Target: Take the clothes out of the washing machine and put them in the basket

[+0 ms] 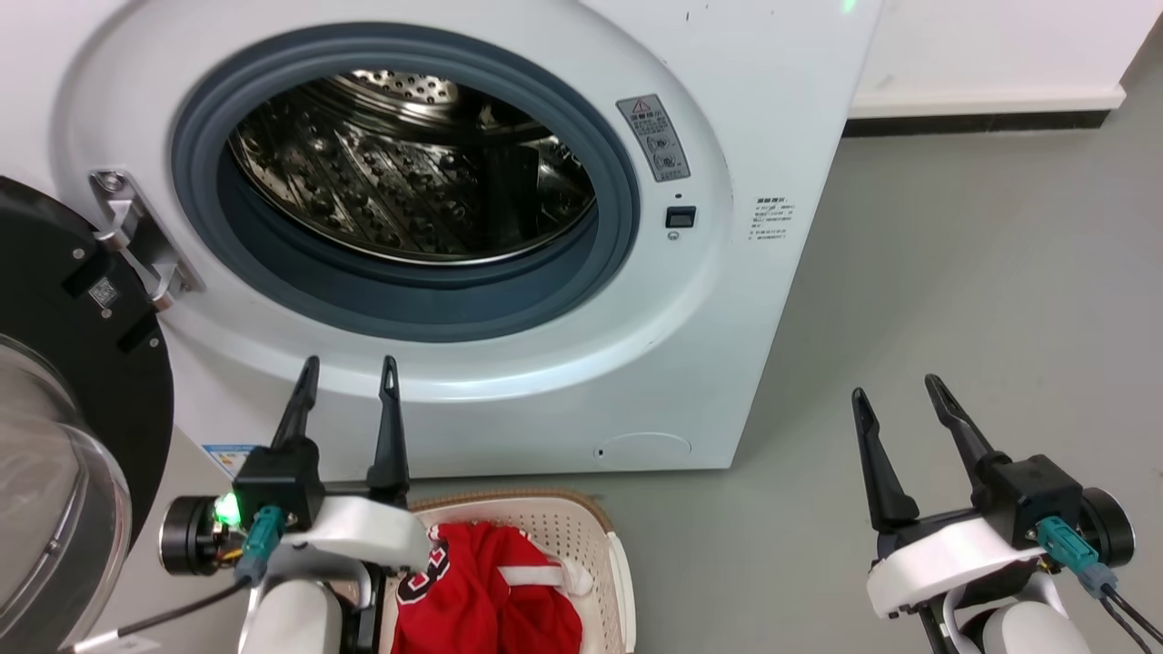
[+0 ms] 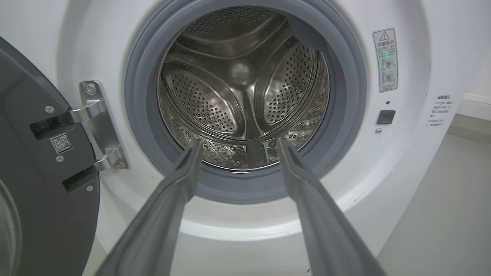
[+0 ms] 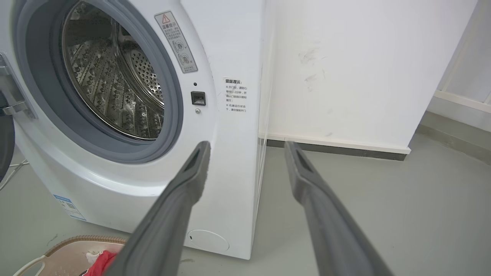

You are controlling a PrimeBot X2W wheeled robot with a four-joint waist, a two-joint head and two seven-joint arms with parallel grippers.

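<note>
Your left gripper (image 1: pixel 351 363) and right gripper (image 1: pixel 896 387): spread, empty. Bright red fabric jersey (image 1: pixel 482 590) lies in cream perforated plastic basket (image 1: pixel 568 531) beneath the left; white steel-drummed washing machine (image 1: pixel 690 363) ahead looks empty. Task seems done; withdraw.

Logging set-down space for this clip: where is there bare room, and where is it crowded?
Bare grey floor lies right of the washing machine, bordered by the wall skirting and the right hand. The drum looks open for a hand to pass. Crowded at lower left: door, left hand and basket with the red jersey sit close together.
</note>
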